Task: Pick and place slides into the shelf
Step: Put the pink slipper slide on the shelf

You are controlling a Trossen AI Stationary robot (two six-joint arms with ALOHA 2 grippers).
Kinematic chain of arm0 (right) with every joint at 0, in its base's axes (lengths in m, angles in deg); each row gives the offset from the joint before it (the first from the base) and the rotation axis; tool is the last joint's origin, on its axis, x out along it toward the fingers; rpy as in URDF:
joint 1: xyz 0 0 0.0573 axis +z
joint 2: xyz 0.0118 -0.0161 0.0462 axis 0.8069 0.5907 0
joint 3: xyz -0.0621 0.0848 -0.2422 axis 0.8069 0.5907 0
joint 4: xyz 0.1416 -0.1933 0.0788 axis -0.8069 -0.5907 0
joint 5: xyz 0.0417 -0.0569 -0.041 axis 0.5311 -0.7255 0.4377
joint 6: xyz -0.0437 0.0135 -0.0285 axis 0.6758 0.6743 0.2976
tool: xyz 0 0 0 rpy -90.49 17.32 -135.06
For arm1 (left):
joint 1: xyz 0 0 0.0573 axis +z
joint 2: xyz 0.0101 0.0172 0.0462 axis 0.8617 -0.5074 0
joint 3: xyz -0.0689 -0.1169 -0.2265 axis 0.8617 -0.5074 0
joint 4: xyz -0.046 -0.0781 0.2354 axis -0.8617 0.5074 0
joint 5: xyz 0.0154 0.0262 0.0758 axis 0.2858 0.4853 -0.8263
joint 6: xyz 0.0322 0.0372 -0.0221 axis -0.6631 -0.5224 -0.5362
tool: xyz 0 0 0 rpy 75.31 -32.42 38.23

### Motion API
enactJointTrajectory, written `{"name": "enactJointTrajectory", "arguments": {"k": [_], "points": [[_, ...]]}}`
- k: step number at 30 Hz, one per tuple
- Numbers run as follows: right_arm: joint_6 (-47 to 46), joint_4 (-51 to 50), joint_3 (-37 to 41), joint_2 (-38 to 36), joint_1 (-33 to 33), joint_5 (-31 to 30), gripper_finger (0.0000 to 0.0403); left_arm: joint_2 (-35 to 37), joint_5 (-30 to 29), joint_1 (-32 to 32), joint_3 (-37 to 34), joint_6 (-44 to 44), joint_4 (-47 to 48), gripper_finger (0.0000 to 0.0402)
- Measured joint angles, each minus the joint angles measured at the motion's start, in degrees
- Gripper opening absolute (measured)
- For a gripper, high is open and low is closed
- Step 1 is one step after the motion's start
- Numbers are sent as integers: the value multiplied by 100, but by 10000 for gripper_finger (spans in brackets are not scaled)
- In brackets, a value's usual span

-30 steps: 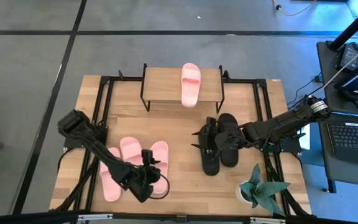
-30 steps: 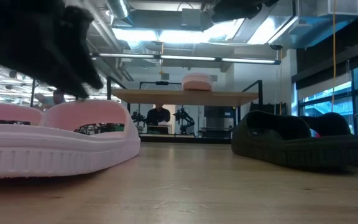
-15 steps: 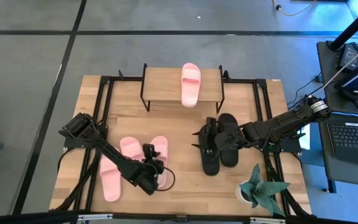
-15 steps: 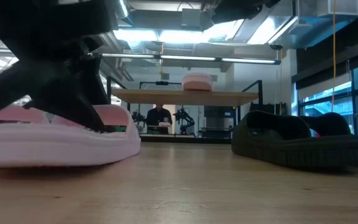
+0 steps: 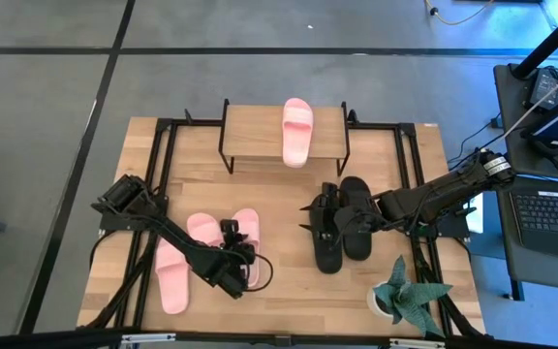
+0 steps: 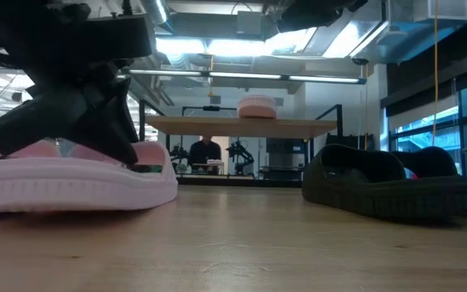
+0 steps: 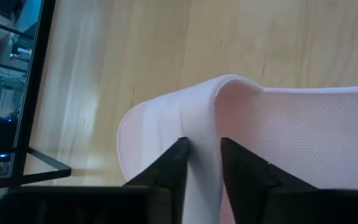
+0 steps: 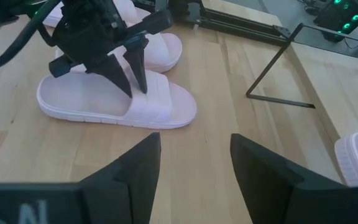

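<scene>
Three pink slides lie flat on the table's left half, and my left gripper is shut on the rightmost one. The other two pink slides lie to its left. Another pink slide rests sole down on the top board of the shelf at the far middle. Two black slides lie side by side right of centre. Above their far-left part my right gripper hangs open, with nothing between its fingers. My left gripper has the near edge of the pink slide's strap between its two fingers, one finger on each side of that edge. The fingers slant down from the table's near left. The slide lies flat, sole on the table.
A small potted plant stands at the near right corner. Black frame rails run along both sides of the table. Bare wood lies between the shelf and the slides.
My left gripper has gone toward the table's right and far edges, has sunk and has tipped further down, and has come onto the rightmost pink slide's strap. My right gripper has kept still.
</scene>
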State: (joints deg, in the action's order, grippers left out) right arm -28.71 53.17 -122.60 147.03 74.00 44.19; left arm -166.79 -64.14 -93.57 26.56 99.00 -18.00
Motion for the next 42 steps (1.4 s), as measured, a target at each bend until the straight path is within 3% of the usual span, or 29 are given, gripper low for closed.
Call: {"name": "enactJointTrajectory", "arguments": {"k": [8, 16, 21, 30, 39, 42], "points": [[6, -5, 0, 0, 0, 0, 196, 4, -24, 0, 0, 5, 73, 11], [8, -94, 0, 2, 0, 0, 196, 136, 286, -2, 607, 55, 906, 5], [145, -94, 0, 2, 0, 2, 196, 466, 48, 9, 1320, 116, 1885, 3], [295, -382, 0, -154, -13, 4, 196, 1454, -685, 423, 1902, -1564, 2164, 2], [312, -472, 0, -192, -13, 7, 196, 1877, -1279, 1901, 2096, -3446, 2014, 2], [314, -579, 0, -192, -15, 4, 196, 1871, -1235, 2458, 2096, -4067, 1722, 2]]}}
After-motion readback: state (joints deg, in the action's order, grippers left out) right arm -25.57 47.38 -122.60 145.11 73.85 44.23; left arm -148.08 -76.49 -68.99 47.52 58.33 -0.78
